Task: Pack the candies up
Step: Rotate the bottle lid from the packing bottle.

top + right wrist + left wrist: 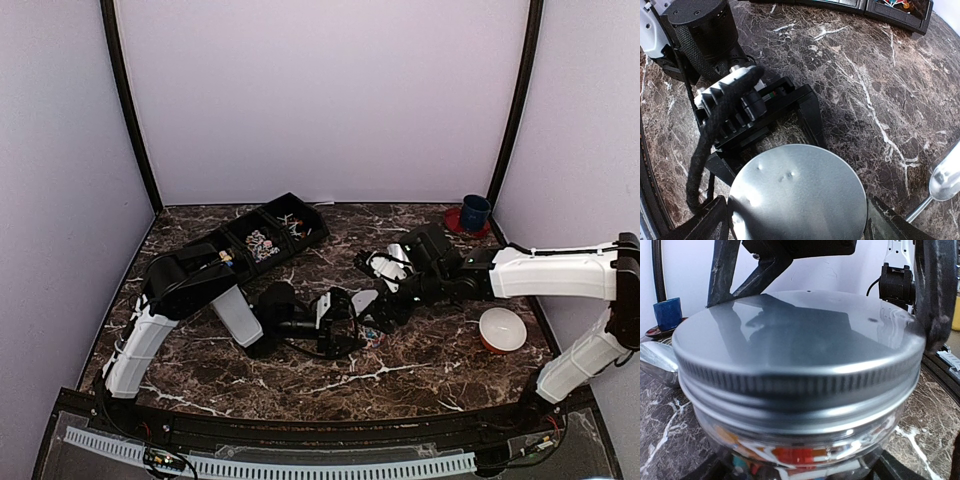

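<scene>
- The silver metal screw lid (800,200) sits on the small clear round jar (805,432). The jar's axis is vertical and the lid face is level.
- The tiny multicoloured candies (790,456) lie inside the jar, visible through its clear wall below the lid. More lie in the black three-compartment tray (292,200), well apart from the jar, beyond it and to the left.
- The right tool (797,225) reaches the jar at a slant from above and the right. Its fingers (707,225) are spread, one at each side of the lid rim. It cannot be told whether they press the rim.
- The left tool (350,325) meets the jar from the side, low over the dark marble-patterned table (880,90). It pinches the jar body below the lid.
- Both arms reach the jar. By judgement, neither tool is aligned for a turn about the jar's vertical axis.
- Pose: the left arm stretches low toward the jar; the right arm extends from the jar's right side with its wrist bent down.
</scene>
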Robot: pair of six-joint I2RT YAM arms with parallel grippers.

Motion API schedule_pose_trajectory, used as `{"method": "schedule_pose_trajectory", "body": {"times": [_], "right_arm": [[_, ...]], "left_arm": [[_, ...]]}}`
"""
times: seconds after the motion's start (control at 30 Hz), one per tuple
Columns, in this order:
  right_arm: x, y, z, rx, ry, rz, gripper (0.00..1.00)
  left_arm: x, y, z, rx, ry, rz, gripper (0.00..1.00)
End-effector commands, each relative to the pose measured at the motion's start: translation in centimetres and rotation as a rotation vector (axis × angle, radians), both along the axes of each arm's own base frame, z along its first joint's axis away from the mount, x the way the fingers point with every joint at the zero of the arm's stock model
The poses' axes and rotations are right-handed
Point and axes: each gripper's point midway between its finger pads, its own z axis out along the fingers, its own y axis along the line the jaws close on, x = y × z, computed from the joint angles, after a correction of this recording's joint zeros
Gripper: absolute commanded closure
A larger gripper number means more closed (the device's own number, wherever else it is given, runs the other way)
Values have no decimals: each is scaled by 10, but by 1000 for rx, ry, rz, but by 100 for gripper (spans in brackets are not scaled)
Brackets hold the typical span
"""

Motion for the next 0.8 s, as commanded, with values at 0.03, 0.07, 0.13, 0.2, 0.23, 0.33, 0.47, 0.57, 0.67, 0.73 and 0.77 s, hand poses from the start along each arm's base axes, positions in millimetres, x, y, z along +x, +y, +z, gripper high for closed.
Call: {"method": "schedule_pose_trajectory", "body": {"times": [0.03,0.07,0.13,0.2,0.23,0.33,0.47,0.57,0.67,0.73,0.77], "right_arm": [[4,-12,-16,-7,29,-87,11],[4,-13,-17,-1,31,-95,11],[3,-15,-19,12,36,-115,11],[3,-15,-20,22,35,-129,11],[4,-16,-21,23,36,-133,11],[9,-17,-21,14,30,-164,11],[19,-20,-22,-11,42,-238,11],[24,-24,-26,-27,43,-298,11],[25,-25,-28,-25,42,-337,10],[25,-24,-28,-22,43,-351,9],[25,-23,-26,-20,37,-360,9]], "left_arm": [[-6,25,-78,225,199,55,16],[-6,25,-78,224,198,59,16],[-5,25,-78,221,198,66,16],[-5,25,-78,219,198,67,16],[-4,25,-78,219,197,68,16],[-2,26,-80,228,198,82,16],[6,27,-83,245,190,129,16],[10,28,-85,254,188,152,16],[11,28,-86,259,186,165,16],[13,28,-87,264,183,175,16],[15,28,-87,266,180,180,16]]}}
